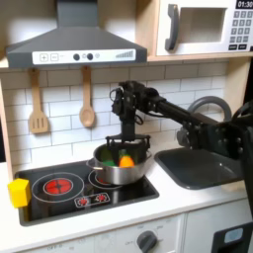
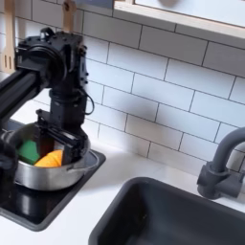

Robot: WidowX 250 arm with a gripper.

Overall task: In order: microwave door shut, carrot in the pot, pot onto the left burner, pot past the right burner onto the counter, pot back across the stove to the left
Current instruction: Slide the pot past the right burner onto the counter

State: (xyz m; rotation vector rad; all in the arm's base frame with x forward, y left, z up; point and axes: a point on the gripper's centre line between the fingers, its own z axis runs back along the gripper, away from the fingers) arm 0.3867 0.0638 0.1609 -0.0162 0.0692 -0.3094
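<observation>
Gripper [image 1: 126, 146] down at the pot [image 1: 121, 168] on the stove [image 1: 59, 198]

The first exterior view shows the microwave door [image 1: 198, 28] closed above; the carrot [image 2: 50, 159] lies below the pincer. The pincer is wide open.

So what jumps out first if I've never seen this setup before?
A black arm reaches over the stove and dips its claw into a shiny pot on the right burner in the first exterior view. Inside the pot lies an orange carrot. A yellow block sits at the stove's left edge.
</observation>
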